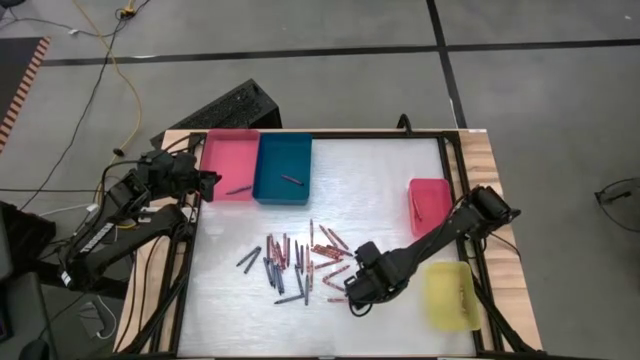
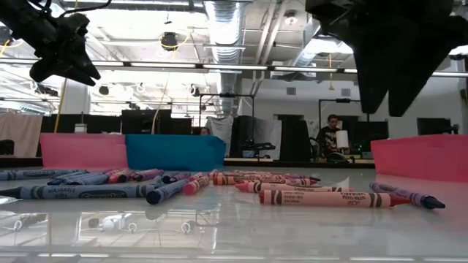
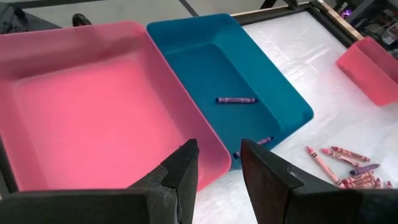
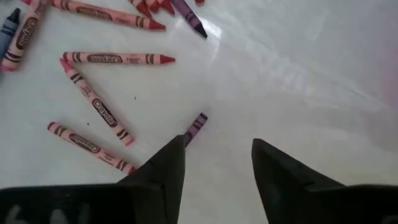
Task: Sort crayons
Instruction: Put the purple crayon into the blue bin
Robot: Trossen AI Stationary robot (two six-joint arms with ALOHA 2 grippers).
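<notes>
**Inspector:** Several crayons appear sorted: one dark stick in the pink tray [image 1: 228, 165], two in the blue tray [image 1: 282, 168]. The red tray [image 1: 430, 200] and yellow tray [image 1: 449, 296] do not look bare, though I cannot confirm that fully.

**Clerk:** And the rest?

**Inspector:** Most remain. The crayons [image 1: 300, 265] lie in a loose heap at the middle of the surface [image 1: 380, 170], mostly pointing twelve to six, a few nearer two to eight. I judge the job barely begun.

**Clerk:** End effectors?

**Inspector:** The right end effector [image 4: 216, 163] hangs low at the heap's four o'clock edge, fingers spread, holding nothing; a purple crayon [image 4: 195, 127] lies just beside one fingertip. The left end effector [image 3: 219, 167] waits over the pink tray's edge at ten o'clock, fingers parted, empty.
</notes>
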